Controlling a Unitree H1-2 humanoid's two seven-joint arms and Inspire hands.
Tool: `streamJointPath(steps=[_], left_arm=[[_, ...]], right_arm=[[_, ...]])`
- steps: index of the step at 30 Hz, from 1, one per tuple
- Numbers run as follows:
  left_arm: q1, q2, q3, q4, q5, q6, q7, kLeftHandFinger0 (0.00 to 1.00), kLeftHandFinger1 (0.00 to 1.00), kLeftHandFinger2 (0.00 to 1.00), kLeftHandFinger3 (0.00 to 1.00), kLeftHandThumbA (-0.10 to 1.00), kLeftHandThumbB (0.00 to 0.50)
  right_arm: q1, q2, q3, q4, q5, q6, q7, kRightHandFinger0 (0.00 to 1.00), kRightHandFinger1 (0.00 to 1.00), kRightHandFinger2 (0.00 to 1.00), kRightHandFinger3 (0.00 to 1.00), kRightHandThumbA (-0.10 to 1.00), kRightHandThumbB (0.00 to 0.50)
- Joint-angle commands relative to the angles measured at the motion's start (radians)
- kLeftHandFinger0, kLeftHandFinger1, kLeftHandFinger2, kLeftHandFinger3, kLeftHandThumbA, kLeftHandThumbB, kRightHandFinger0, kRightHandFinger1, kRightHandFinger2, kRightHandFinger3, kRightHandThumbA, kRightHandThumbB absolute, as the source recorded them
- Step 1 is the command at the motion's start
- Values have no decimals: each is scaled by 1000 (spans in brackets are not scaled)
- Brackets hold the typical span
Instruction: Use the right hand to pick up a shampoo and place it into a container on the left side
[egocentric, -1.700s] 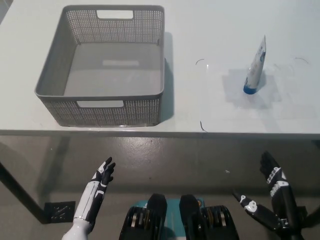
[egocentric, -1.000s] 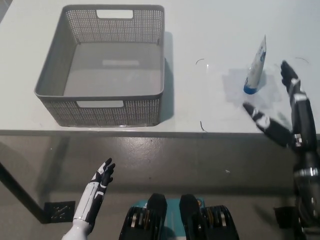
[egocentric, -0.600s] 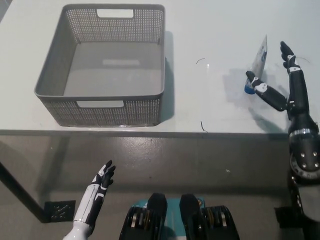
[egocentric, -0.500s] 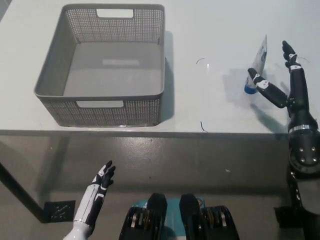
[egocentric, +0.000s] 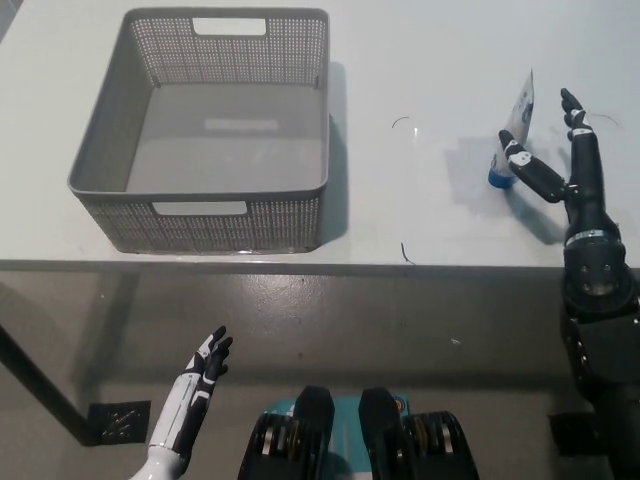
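The right robot hand (egocentric: 565, 170) is over the right side of the white surface (egocentric: 420, 200), spread wide, with its fingers apart and closed on nothing. One finger (egocentric: 527, 165) reaches left to the foot of the shampoo (egocentric: 512, 135) and looks to touch it near the blue cap, though contact cannot be told for sure; another finger (egocentric: 576, 120) points up past the tube's right side, apart from it. The shampoo, a white and blue tube, stands cap down on the surface, leaning a little to the right, between those two fingers. It is not lifted. The black arm rises from the lower right edge, over the front rim of the surface. The grey mesh basket (egocentric: 110, 130) sits on the left of the surface, well apart from the tube, with handle slots in its near and far walls. The left robot hand (egocentric: 200, 370) rests low at the lower left, below the front edge of the surface, fingers straight and slightly spread, holding nothing.
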Motion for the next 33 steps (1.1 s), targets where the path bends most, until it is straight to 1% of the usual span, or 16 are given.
streamJointPath(steps=[1,6,8,12,13,17,19,22,25,26,28,29,30,31,32,33], left_arm=[[-11,11,-8,-11,2,-40,-8,1000,1000,1000,1000,1000,111],[-13,13,-12,-13,10,-32,-7,1000,1000,1000,1000,1000,114],[-14,15,-13,-15,11,-33,-8,1000,1000,1000,1000,1000,108],[-17,15,-16,-13,8,-33,-11,1000,1000,1000,1000,1000,121],[-20,16,-16,-10,9,-35,-9,1000,1000,1000,1000,1000,129],[-19,15,-21,-12,8,-38,-12,1000,1000,1000,1000,1000,131],[-23,16,-23,-18,10,-36,-12,1000,1000,1000,1000,1000,130],[-19,18,-22,-30,7,-26,-12,1000,1000,1000,1000,1000,138],[-18,17,-21,-42,2,-11,-14,1000,1000,1000,1000,1000,156],[-18,17,-22,-43,3,-14,-14,1000,1000,1000,1000,1000,148],[-21,17,-23,-42,3,-18,-14,1000,1000,1000,1000,1000,145],[-23,17,-22,-40,2,-22,-15,1000,1000,1000,1000,1000,153],[-24,18,-23,-37,3,-25,-14,1000,1000,1000,1000,1000,155],[-25,19,-23,-33,5,-29,-14,1000,1000,1000,1000,1000,155],[-25,18,-23,-34,2,-28,-15,1000,1000,1000,1000,1000,158],[-25,18,-23,-32,0,-29,-17,1000,1000,1000,1000,1000,166]], right_arm=[[-89,-17,10,49,2,-82,-56,1000,1000,1000,1000,742,382],[-113,-15,15,105,4,-101,-73,1000,1000,1000,1000,743,387],[-130,-14,22,142,-1,-107,-82,1000,1000,1000,1000,763,394],[-154,-7,33,184,-7,-113,-105,1000,1000,1000,1000,779,412],[-165,-4,38,196,-7,-113,-109,1000,1000,1000,1000,772,401],[-185,0,37,219,25,-114,-77,1000,1000,1000,1000,778,411],[-199,2,40,233,29,-102,-69,1000,1000,1000,1000,810,423],[-217,9,45,253,31,-90,-67,1000,1000,1000,1000,827,422],[-241,16,47,284,34,-79,-66,1000,1000,1000,1000,842,436],[-255,17,49,306,35,-78,-64,1000,1000,1000,1000,844,439],[-270,16,45,332,47,-81,-55,1000,1000,1000,1000,832,420],[-286,17,35,368,66,-112,-42,1000,1000,1000,1000,789,408],[-296,20,23,390,84,-133,-37,1000,1000,1000,1000,719,408],[-305,22,12,411,102,-149,-35,1000,1000,1000,1000,699,403],[-317,35,-35,436,159,-181,-33,1000,1000,1000,1000,536,416],[-336,42,-63,466,187,-175,-39,909,1000,1000,1000,470,391]])
